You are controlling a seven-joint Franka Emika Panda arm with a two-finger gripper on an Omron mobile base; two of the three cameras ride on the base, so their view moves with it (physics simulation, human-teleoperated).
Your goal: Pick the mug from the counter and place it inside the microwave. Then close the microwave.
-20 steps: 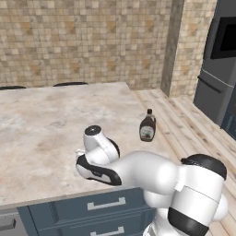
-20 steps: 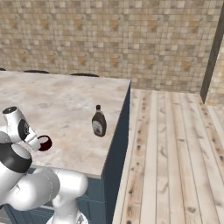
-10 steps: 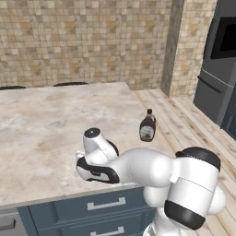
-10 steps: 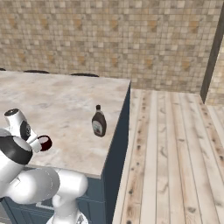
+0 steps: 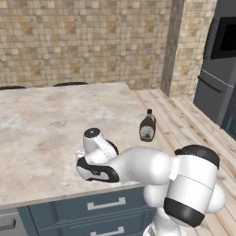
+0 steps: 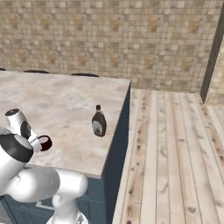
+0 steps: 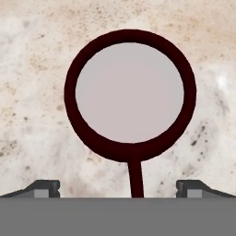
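The mug (image 7: 130,94) stands upright on the marbled counter (image 7: 32,69), seen from straight above: dark red rim, white inside, thin handle pointing down between my fingertips. My gripper (image 7: 120,188) hangs open just above it, one tip on each side of the handle, touching nothing. In the right base view the mug (image 6: 44,142) sits near the counter's (image 6: 65,105) front edge, right beside the gripper (image 6: 37,144). From the left, my hand (image 5: 93,156) covers the mug. The microwave (image 5: 227,40) is built in high at the far right, away from the counter (image 5: 41,124).
A brown labelled syrup bottle (image 5: 147,126) (image 6: 99,122) stands near the counter's right edge, well to the right of the mug. An oven (image 5: 213,94) sits under the microwave. Wooden floor (image 6: 175,148) stretches to the right of the counter. Blue-grey drawers (image 5: 99,209) lie below the front edge.
The arm's elbow has shifted slightly. The hand stays over the mug with the jaws open, and the mug and bottle have not moved.
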